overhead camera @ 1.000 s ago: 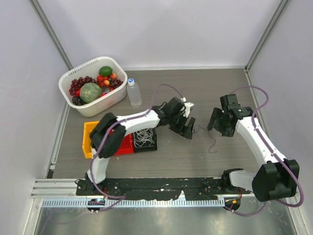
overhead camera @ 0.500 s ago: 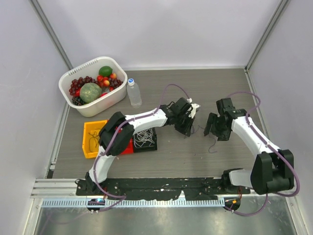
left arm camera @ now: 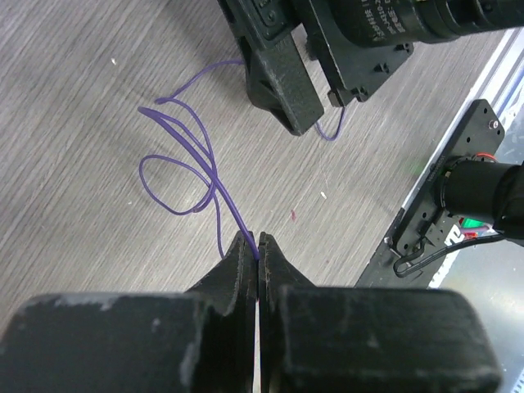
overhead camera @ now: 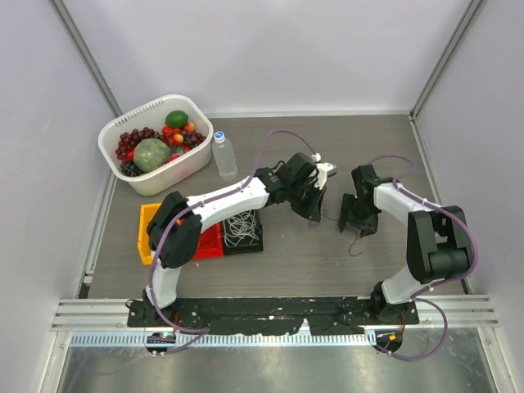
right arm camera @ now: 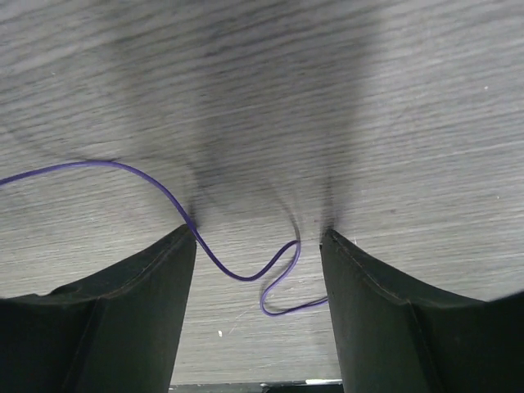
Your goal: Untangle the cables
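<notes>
The purple cable (right arm camera: 115,163) lies on the bench (right arm camera: 393,98) inside the wide-apart right gripper (right arm camera: 258,237), which I think is set to take it, while at its 9 o'clock the left gripper (left arm camera: 257,246) is clamped on another part, probably as anchor.

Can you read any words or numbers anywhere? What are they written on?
No text can be read here.
White print on the black cylindrical housing of the right arm: too small and blurred to read.
Clear plastic water bottle with a blue cap: no readable label.
</notes>
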Controlling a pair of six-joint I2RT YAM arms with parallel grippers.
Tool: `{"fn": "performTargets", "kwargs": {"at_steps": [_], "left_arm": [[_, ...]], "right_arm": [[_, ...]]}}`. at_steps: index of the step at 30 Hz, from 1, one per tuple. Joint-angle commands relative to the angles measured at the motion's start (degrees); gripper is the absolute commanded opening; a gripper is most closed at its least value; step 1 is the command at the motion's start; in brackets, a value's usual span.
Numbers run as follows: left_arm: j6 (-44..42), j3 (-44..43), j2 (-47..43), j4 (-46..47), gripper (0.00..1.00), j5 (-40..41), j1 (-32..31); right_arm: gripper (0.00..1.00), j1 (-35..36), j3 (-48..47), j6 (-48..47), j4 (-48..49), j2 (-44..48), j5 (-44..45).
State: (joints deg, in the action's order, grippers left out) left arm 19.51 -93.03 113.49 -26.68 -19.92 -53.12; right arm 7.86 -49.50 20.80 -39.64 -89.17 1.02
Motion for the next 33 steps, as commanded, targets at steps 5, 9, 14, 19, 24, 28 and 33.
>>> {"fn": "performTargets", "kwargs": {"at_steps": [5, 9, 14, 19, 24, 28, 33], "left_arm": [[-0.5, -1.5, -6.3, -3.5, 0.0, -1.7, 0.3], [-1.4, -0.1, -11.7, -2.9, 0.0, 3.5, 0.3], [-0.6, 7.1, -23.9, 4.2, 0.0, 22.8, 0.4], [-4.2, 14.4, -36.9, 10.6, 0.0, 45.0, 0.4], [-10.4, 15.5, -44.3, 10.9, 0.0, 58.4, 0.7], [-14.9, 15.2, -48.1, 9.9, 0.0, 67.4, 0.7], [-21.2, 16.1, -53.5, 11.6, 0.0, 76.2, 1.4]], "right_arm": [[0.48, 0.1, 1.2, -1.9, 7.3, -1.3, -3.6], [0.07, 0.3, 1.9, -1.7, 8.3, 2.1, -3.6], [0.01, 0.2, 0.7, 2.7, 4.8, 10.8, 5.4], [0.01, 0.1, -3.5, 6.4, -2.8, 18.6, 16.6], [0.01, -0.6, -6.0, 5.7, -5.4, 20.5, 17.7], [0.01, -0.6, -7.0, 4.9, -6.4, 20.6, 16.2], [0.01, 4.2, -8.9, -1.0, -3.7, 22.7, 10.4]]}}
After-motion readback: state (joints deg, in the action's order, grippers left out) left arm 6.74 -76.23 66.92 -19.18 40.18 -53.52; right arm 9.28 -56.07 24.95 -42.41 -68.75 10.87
